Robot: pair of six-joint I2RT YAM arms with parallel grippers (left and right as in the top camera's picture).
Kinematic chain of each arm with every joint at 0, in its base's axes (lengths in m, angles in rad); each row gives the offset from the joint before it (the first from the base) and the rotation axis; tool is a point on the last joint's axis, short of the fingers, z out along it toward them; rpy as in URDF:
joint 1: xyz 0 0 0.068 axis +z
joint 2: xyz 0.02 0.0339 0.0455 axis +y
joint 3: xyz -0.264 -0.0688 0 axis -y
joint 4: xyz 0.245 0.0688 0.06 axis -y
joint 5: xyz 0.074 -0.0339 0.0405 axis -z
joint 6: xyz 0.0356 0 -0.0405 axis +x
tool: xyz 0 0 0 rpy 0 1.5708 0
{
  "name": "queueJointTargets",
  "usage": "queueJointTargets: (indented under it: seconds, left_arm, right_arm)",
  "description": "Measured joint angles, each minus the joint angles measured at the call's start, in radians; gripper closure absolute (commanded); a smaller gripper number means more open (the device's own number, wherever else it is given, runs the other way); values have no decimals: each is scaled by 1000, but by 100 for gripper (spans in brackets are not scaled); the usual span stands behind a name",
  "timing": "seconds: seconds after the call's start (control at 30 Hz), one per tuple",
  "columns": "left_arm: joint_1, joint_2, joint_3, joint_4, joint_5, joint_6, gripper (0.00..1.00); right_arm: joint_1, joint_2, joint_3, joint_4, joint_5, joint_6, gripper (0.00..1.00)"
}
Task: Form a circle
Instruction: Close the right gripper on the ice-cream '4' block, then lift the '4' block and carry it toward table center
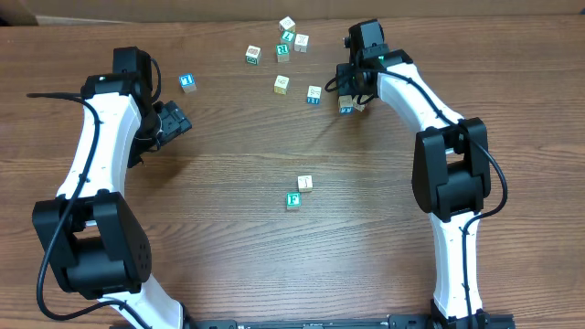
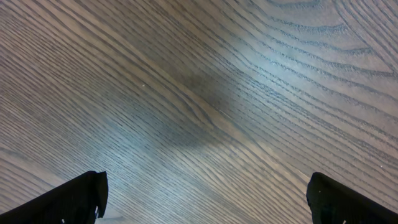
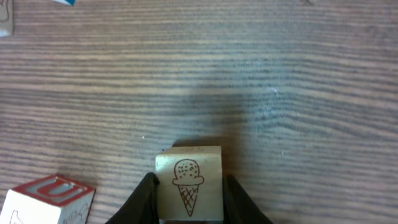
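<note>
Two cubes (image 1: 293, 200) start the circle, well clear of the right jaws, which pinch the ice-cream cube (image 3: 188, 180) by its near end, so it could easily twist loose; left jaws gape empty.

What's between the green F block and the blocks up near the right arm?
In the overhead view, one cream block sits right beside the green F block; beyond it there is only bare wooden table up to the nearest block above.
</note>
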Motion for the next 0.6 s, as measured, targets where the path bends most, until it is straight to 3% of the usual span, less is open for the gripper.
queueJointTargets:
  seconds: [0.3, 0.6]
  left_arm:
    - [0, 0, 0, 0, 0, 0, 0]
    - [0, 0, 0, 0, 0, 0, 0]
  right_arm:
    - [0, -179, 3, -100, 1, 0, 86]
    - [0, -532, 56, -412, -82, 0, 91]
